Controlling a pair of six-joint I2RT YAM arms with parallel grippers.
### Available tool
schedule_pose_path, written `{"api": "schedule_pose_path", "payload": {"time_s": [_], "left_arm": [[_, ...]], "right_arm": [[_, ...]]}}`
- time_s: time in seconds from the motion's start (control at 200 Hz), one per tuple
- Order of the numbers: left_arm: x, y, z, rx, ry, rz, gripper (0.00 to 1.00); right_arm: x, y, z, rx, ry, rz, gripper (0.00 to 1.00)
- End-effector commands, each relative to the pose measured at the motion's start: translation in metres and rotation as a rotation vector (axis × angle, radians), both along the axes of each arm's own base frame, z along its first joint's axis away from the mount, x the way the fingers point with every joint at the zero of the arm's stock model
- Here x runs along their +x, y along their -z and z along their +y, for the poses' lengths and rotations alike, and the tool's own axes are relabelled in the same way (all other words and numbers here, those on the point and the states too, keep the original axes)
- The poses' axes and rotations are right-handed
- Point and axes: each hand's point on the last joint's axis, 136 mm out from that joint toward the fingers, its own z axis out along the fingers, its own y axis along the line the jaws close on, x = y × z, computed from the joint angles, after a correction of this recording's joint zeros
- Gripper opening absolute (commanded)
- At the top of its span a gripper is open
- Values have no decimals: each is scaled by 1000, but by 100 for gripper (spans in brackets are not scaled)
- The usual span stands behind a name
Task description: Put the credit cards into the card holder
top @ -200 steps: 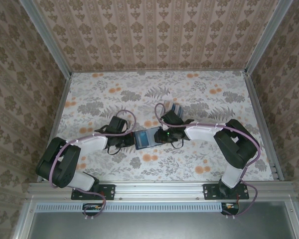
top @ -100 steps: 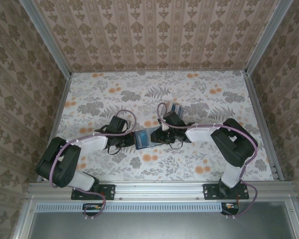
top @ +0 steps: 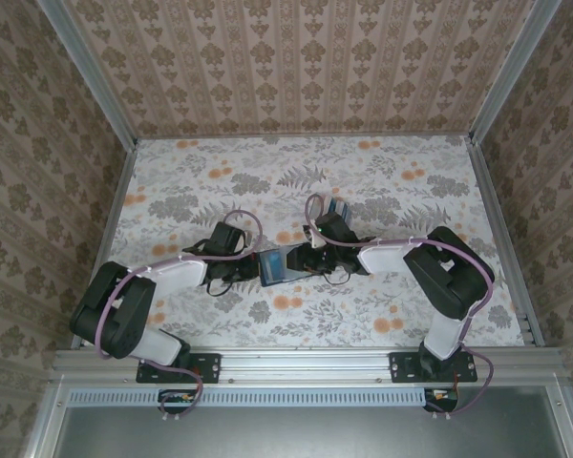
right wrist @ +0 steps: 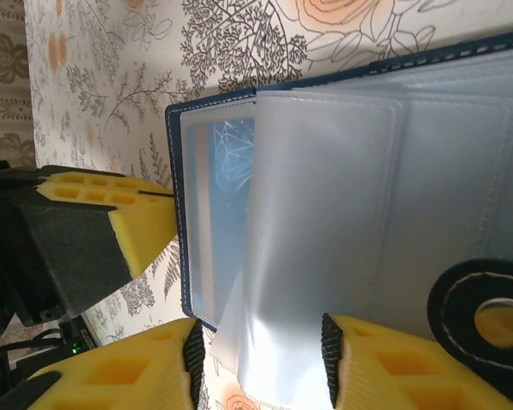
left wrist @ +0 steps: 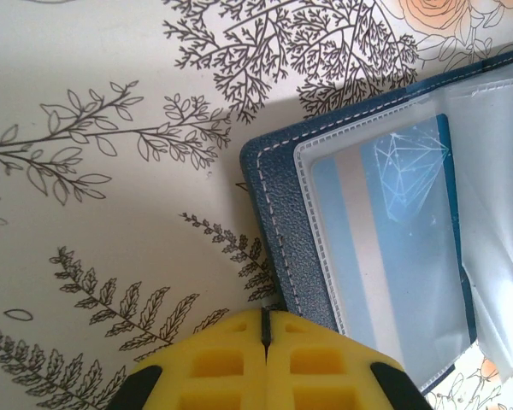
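Our left hand (left wrist: 265, 342), yellow-padded, is pressed together at the grained navy card holder's (left wrist: 278, 222) white-stitched edge. Our right hand (right wrist: 261, 367) is spread around a clear plastic sleeve (right wrist: 325, 213). A blue card (left wrist: 393, 256) sits pocketed inside, on the floral bench (left wrist: 111, 213).

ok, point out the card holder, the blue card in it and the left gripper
card holder (left wrist: 274, 196), left wrist view, stitched navy cover edge.
blue card (left wrist: 406, 256), left wrist view, middle of its face.
left gripper (left wrist: 265, 325), left wrist view, line where its shut jaws meet.
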Motion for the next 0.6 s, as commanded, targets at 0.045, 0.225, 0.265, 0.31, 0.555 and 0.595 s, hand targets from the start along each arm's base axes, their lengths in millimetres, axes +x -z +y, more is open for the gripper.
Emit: {"api": "schedule_pose_path", "payload": {"time_s": [0.045,0.225,0.265,0.31,0.555,0.595], "left_arm": [[-4,2,-4,0,36,6,0],[-5,3,-3,-1,34,2,0],[-5,2,-4,-5,34,4,0],[-5,2,-4,-10,31,1,0],[-6,2,-3,-13,30,-1,0],[-6,2,-3,-12,30,-3,0]], "right_arm": [[1,-7,0,31,4,-4,47],[3,-14,8,79,-12,-3,46],[5,-16,10,91,-10,-3,46],[6,-18,13,103,-10,-6,46],[15,-27,23,126,-12,-24,45],[17,-29,17,86,-9,-45,45]]}}
